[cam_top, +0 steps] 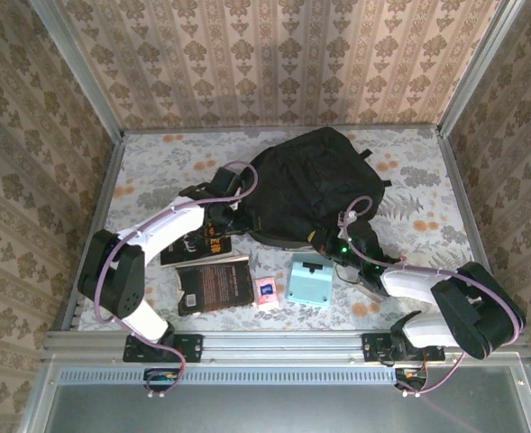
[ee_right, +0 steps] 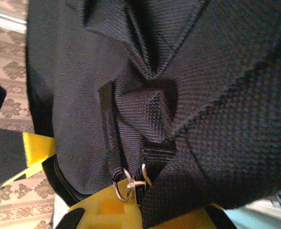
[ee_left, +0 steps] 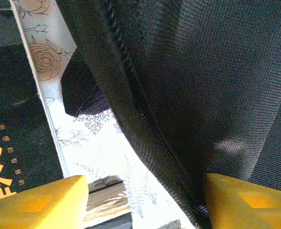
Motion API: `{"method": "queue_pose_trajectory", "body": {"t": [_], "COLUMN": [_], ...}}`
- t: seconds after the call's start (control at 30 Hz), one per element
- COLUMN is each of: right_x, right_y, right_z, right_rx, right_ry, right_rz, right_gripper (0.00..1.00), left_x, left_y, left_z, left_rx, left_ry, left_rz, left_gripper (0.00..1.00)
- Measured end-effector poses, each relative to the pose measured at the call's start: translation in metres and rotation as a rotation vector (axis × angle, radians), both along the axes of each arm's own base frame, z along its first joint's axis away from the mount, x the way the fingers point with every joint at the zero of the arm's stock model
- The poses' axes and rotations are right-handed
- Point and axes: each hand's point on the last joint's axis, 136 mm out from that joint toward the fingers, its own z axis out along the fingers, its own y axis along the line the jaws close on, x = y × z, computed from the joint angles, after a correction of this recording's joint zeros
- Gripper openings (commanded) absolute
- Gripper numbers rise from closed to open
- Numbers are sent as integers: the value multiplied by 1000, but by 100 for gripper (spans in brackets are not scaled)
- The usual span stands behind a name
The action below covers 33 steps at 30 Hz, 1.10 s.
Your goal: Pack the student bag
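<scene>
Top external view puts the student bag (cam_top: 306,180) on the floral bench (cam_top: 418,180) toward 12 o'clock, with two dark books (cam_top: 213,281), a teal box (cam_top: 310,280) and a small pink packet (cam_top: 267,290) off its 6 to 8 o'clock side. At the bag's 9 o'clock edge the left gripper (cam_top: 222,216) stands wide, its yellow fingers (ee_left: 40,202) apart, the zip seam beside one. At 5 o'clock the right gripper (cam_top: 337,245) is clamped on a fold of bag fabric by the metal zip rings (ee_right: 128,183).
</scene>
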Motion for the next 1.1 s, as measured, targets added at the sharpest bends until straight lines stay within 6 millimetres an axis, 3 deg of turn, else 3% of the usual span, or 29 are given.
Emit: {"method": "queue_pose_trajectory", "body": {"t": [0.17, 0.3, 0.4, 0.43, 0.53, 0.63, 0.8, 1.1], "right_x": [5, 7, 6, 6, 7, 8, 9, 15], "right_y": [9, 13, 11, 10, 9, 9, 8, -2], "right_z": [23, 38, 40, 40, 43, 52, 57, 53], "right_rx": [-1, 8, 11, 11, 24, 48, 75, 119], "right_ry": [-166, -248, -269, -269, -272, -299, -301, -241], "right_rz": [65, 92, 94, 92, 86, 85, 83, 40], "right_gripper": [0, 0, 0, 0, 0, 0, 0, 0], "left_x": [-4, -11, -12, -9, -6, -9, -19, -40], "left_y": [2, -6, -19, -24, -38, -61, -91, -106], "left_z": [18, 50, 79, 88, 102, 97, 59, 26], "left_rx": [19, 63, 67, 62, 44, -2, -41, -61], "left_ry": [-64, -174, -265, -295, -341, -325, -232, -221], "left_rz": [-51, -167, -259, -281, -349, -428, -539, -609], "left_gripper": [60, 57, 50, 43, 32, 35, 29, 12]}}
